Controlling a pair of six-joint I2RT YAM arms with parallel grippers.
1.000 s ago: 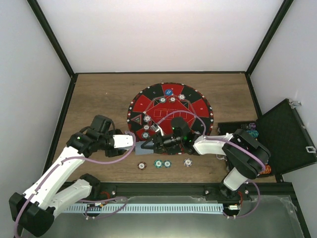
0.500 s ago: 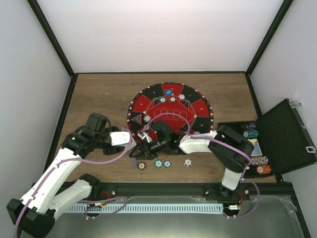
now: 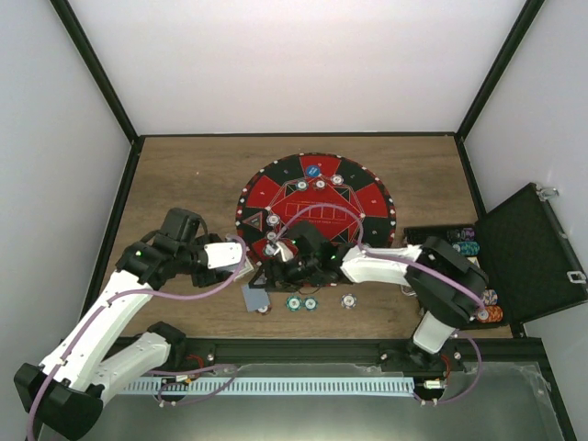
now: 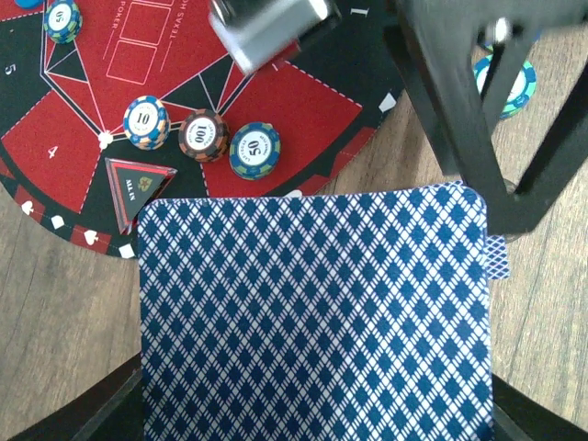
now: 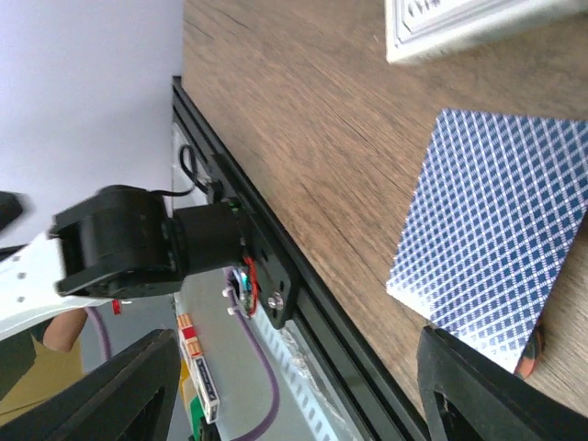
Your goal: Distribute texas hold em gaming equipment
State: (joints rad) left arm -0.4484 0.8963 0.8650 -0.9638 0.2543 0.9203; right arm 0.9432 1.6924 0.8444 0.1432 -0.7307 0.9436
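Note:
My left gripper (image 3: 241, 262) is shut on a deck of blue diamond-backed playing cards (image 4: 312, 312), which fills the lower left wrist view and hides the fingertips. One card (image 3: 254, 296) lies face down on the wood in front of the round mat (image 3: 367, 197); in the right wrist view the same card (image 5: 501, 248) lies flat. My right gripper (image 3: 268, 279) hangs just above it, open and holding nothing, with its fingers (image 5: 119, 386) wide apart. Three poker chips (image 4: 203, 135) stand in a row on the mat by a triangular marker (image 4: 138, 184). Loose chips (image 3: 301, 302) lie on the table.
A black case (image 3: 528, 253) stands open at the right, with stacked chips (image 3: 467, 241) in its tray. More chips (image 3: 319, 184) sit at the mat's far side. The black front rail (image 5: 276, 266) runs close in front of the dealt card. A brown chip (image 3: 264, 307) touches that card's near edge.
The right gripper carried a card from the deck down to the table, opened and let it go. The card now lies flat. The left gripper stayed put with the deck.

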